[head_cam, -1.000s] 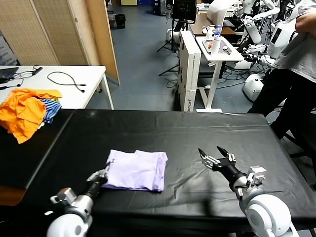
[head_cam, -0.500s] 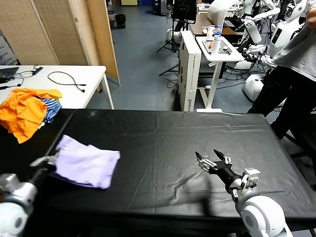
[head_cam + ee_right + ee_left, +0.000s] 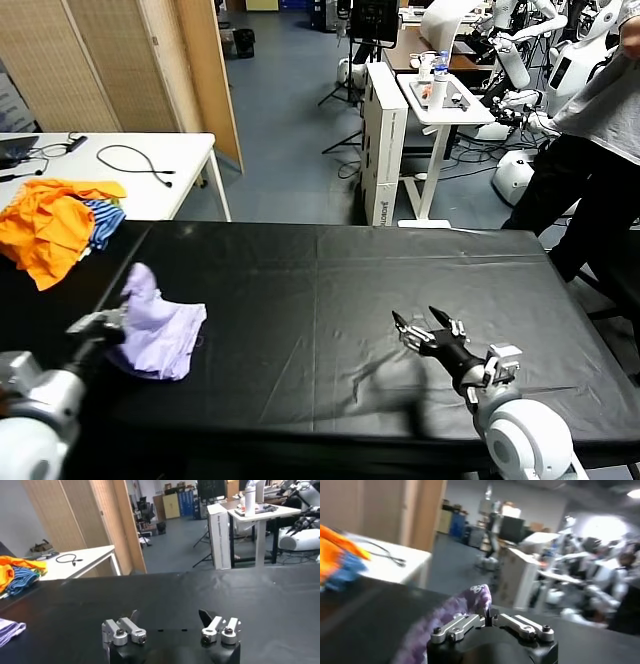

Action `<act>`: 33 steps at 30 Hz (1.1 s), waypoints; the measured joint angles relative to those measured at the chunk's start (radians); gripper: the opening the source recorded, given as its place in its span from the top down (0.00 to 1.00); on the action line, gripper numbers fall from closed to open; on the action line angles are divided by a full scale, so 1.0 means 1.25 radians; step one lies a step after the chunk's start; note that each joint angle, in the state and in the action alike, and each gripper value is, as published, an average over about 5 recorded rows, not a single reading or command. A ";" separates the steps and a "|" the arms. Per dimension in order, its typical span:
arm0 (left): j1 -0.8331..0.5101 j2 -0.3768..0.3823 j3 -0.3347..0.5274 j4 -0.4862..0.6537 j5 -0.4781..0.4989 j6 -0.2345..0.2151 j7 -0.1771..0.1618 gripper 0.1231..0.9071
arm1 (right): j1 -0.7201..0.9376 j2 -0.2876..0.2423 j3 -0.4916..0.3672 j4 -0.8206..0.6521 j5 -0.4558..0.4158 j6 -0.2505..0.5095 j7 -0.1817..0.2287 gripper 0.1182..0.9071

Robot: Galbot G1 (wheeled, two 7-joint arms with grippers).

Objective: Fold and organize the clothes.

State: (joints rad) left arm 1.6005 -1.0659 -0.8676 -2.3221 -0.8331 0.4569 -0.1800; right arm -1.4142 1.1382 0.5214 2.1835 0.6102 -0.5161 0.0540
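Note:
The pale lavender T-shirt (image 3: 157,325) hangs bunched and crumpled over the left part of the black table (image 3: 330,300), lifted at one edge. My left gripper (image 3: 112,322) is shut on that edge; in the left wrist view the purple cloth (image 3: 452,617) rises from between the closed fingers of the left gripper (image 3: 487,617). A corner of the shirt (image 3: 10,629) also shows in the right wrist view. My right gripper (image 3: 422,329) hovers low over the table's right half, open and empty, and the right wrist view shows that right gripper (image 3: 170,617) with its fingers wide apart.
A pile of orange garments with a blue-striped cloth (image 3: 55,225) lies on the white table (image 3: 170,165) at far left, beside a black cable (image 3: 140,160). A person (image 3: 600,130) stands past the table's right end. Partitions, carts and other robots fill the background.
My left gripper has dragged the shirt from the table's front middle far to the left, and the folded cloth has bunched up. The right gripper has drifted slightly toward the front.

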 joint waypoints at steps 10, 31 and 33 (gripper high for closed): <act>-0.088 -0.169 0.299 0.056 0.104 -0.022 0.022 0.94 | -0.028 0.001 0.024 0.017 -0.001 -0.005 -0.002 0.00; -0.115 -0.168 0.362 0.107 0.240 -0.076 0.105 0.00 | 0.092 0.015 -0.226 -0.066 0.238 -0.100 0.076 0.00; -0.111 -0.163 0.351 0.108 0.253 -0.080 0.105 0.00 | 0.106 0.025 -0.260 -0.083 0.242 -0.099 0.077 0.00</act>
State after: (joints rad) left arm 1.4623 -1.2697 -0.4290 -2.1873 -0.5165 0.3574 -0.0491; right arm -1.2820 1.1697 0.1967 2.0801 0.9130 -0.6401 0.1499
